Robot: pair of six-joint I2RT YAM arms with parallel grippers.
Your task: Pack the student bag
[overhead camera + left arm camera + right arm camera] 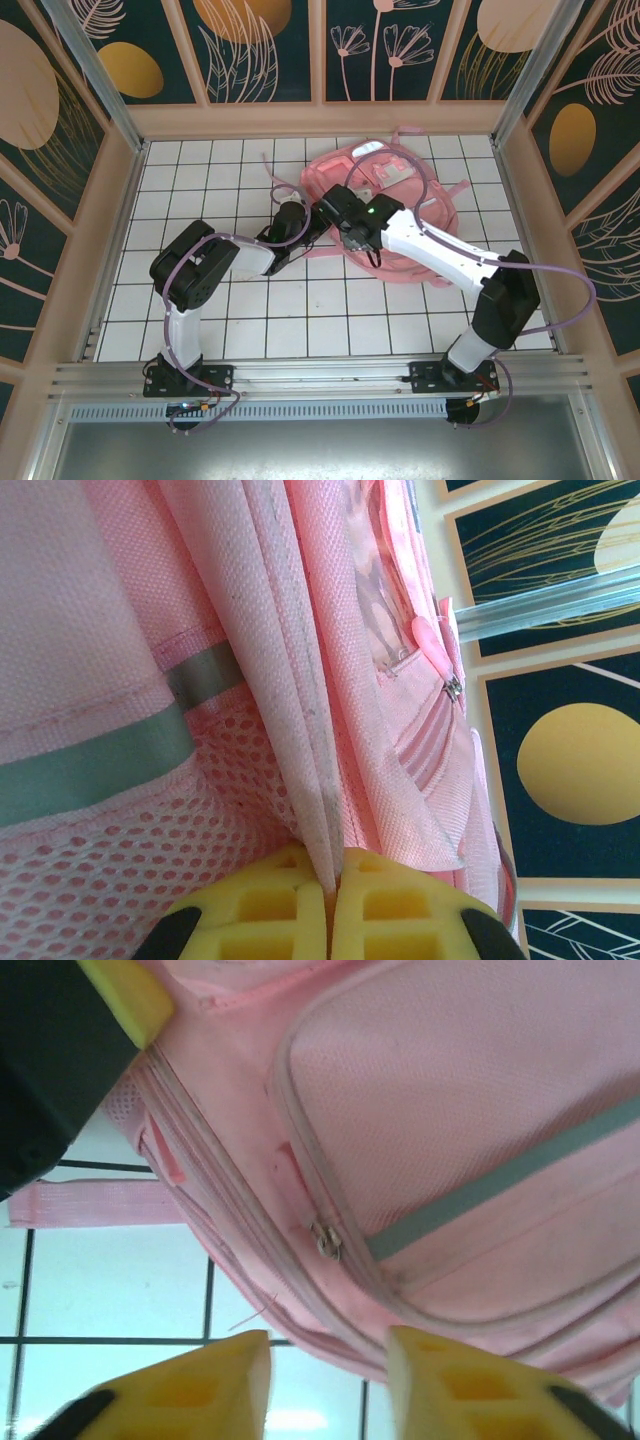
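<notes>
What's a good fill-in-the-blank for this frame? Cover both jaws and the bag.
1. The left jaws are ___ on a fold of the student bag.
2. The right jaws stand ___, gripping nothing, just off the bag's edge.
3. The bag lies on a white ___ table.
4. The bag's fabric is ___ in colour.
Missing words: shut; open; tiled; pink.

This is a robot test cell, a lab rig rather than a lived-in room. A left arm (185, 290) and a right arm (505, 300), trailing purple cables (572, 278), are bolted to an aluminium rail (330, 376) at the near edge of a white gridded worktop (300, 320). Wood-framed wall panels (265, 45) printed with teal, gold ovals and plant outlines box it in.
</notes>
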